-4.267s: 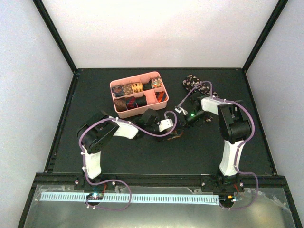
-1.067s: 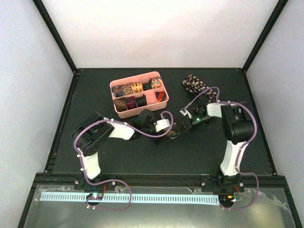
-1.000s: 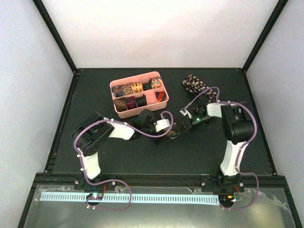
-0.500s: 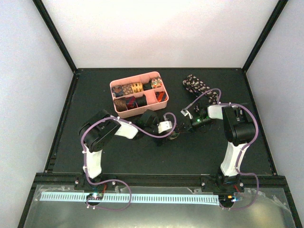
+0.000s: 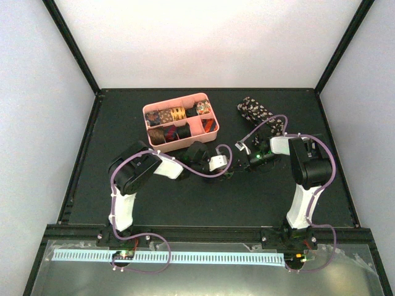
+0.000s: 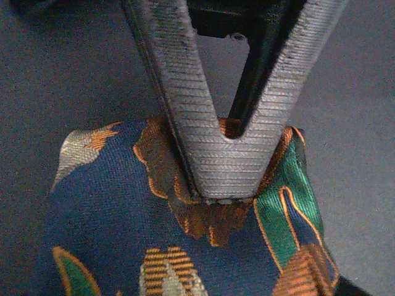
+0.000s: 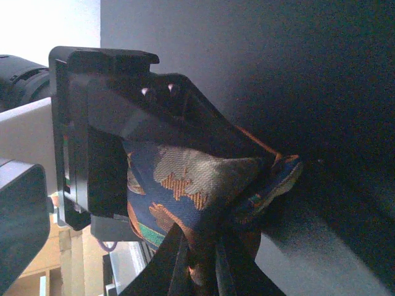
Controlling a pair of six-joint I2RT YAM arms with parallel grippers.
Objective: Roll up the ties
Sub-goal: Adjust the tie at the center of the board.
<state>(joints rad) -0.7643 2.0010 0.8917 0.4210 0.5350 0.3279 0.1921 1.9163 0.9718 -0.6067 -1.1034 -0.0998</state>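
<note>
Blue woven fabric with orange, brown and green figures, the tie (image 6: pixel 123 234) now being worked sits low over the middle of the table (image 5: pixel 185 197), bunched into a thick fold between the two arms. It is not yet a tidy roll. The left gripper (image 6: pixel 225 185) has its fingertips brought together on the fold's upper edge, pinching the cloth. The right gripper (image 7: pixel 200 253) is closed on the same tie from the other side, with fabric squeezed between its fingers. Beyond them, the pink tray (image 5: pixel 213 131) already holds several rolled ties (image 5: pixel 176 114) in its compartments, though one compartment on its near right looks bare. A black speckled tie (image 5: pixel 253 110) lies loose and unrolled near the table's far right. By my reading the job is well past halfway: this tie needs finishing and placing, and the speckled one remains.
</note>
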